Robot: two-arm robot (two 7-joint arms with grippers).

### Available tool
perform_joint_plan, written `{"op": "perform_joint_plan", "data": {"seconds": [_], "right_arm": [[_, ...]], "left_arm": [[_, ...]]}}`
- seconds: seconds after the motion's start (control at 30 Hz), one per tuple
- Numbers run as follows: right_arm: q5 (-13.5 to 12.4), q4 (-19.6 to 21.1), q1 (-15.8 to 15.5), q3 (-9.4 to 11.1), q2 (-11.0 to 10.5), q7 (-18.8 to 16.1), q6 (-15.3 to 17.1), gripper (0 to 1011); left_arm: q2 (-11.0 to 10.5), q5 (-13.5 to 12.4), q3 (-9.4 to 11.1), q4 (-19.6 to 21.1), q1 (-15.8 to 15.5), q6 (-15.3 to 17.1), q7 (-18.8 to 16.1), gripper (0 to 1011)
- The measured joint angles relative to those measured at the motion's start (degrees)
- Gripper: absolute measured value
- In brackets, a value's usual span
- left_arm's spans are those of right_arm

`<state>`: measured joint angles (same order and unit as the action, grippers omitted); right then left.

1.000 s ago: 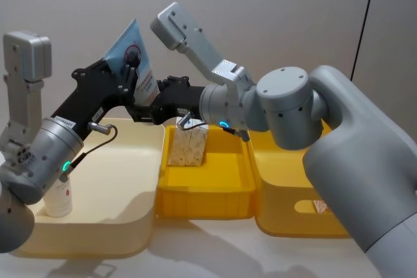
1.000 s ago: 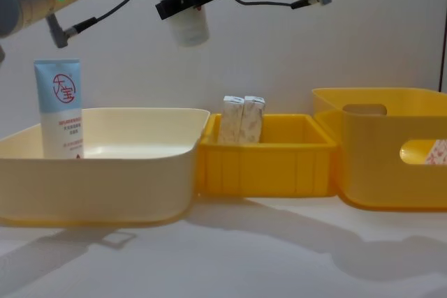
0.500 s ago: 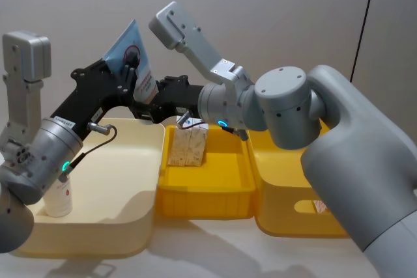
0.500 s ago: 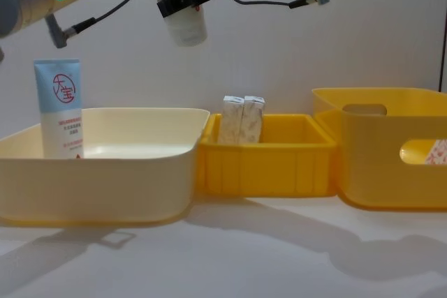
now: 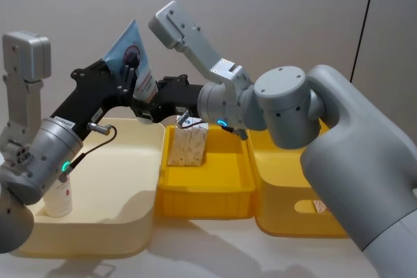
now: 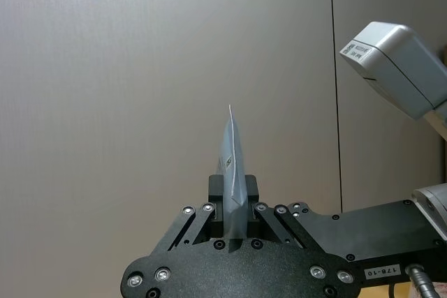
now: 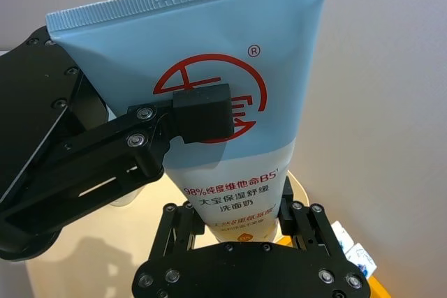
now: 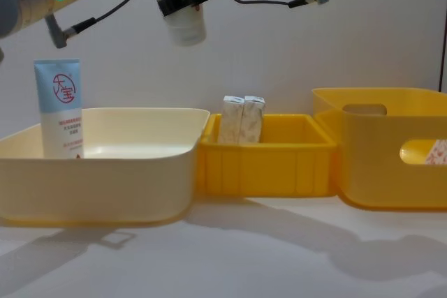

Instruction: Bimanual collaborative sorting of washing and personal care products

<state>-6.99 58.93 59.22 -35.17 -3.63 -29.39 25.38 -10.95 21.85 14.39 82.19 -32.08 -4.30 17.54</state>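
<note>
A light-blue-and-white tube [image 5: 127, 40] with a red round logo hangs high above the back right corner of the cream bin [image 5: 104, 226]. My left gripper [image 5: 133, 60] is shut on its upper half, one pad [image 7: 202, 113] lying on the logo. My right gripper [image 7: 237, 218] is shut on the tube's white lower part [image 8: 183, 22]. The left wrist view shows the tube [image 6: 230, 144] edge-on between that gripper's [image 6: 232, 197] fingers. A second tube of the same kind [image 8: 59, 106] stands upright in the cream bin's left end. Two cream cartons [image 8: 242, 120] stand in the small yellow bin [image 8: 265, 165].
A large yellow bin [image 8: 391, 151] stands to the right of the small one; a piece of packaging [image 8: 436, 150] shows through its handle hole. The three bins stand side by side and touch. White tabletop [image 8: 230, 249] lies in front of them.
The held tube and both grippers have stayed in place, but my right gripper has closed further. Nothing in the bins has moved.
</note>
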Motion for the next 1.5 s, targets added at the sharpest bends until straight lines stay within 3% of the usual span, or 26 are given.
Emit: {"op": "perform_joint_plan", "data": {"seconds": [0.97, 1.2, 1.5], "right_arm": [[0.00, -0.05, 0.00, 0.00, 0.03, 0.05, -0.02, 557], [0.00, -0.05, 0.00, 0.00, 0.03, 0.04, -0.02, 557], [0.00, -0.04, 0.00, 0.01, 0.03, 0.04, -0.01, 557]], "left_arm": [[0.00, 0.00, 0.00, 0.00, 0.00, -0.01, 0.01, 179], [0.01, 0.01, 0.00, 0.00, 0.00, -0.02, 0.03, 359], [0.00, 0.00, 0.00, 0.00, 0.00, -0.02, 0.02, 671]]}}
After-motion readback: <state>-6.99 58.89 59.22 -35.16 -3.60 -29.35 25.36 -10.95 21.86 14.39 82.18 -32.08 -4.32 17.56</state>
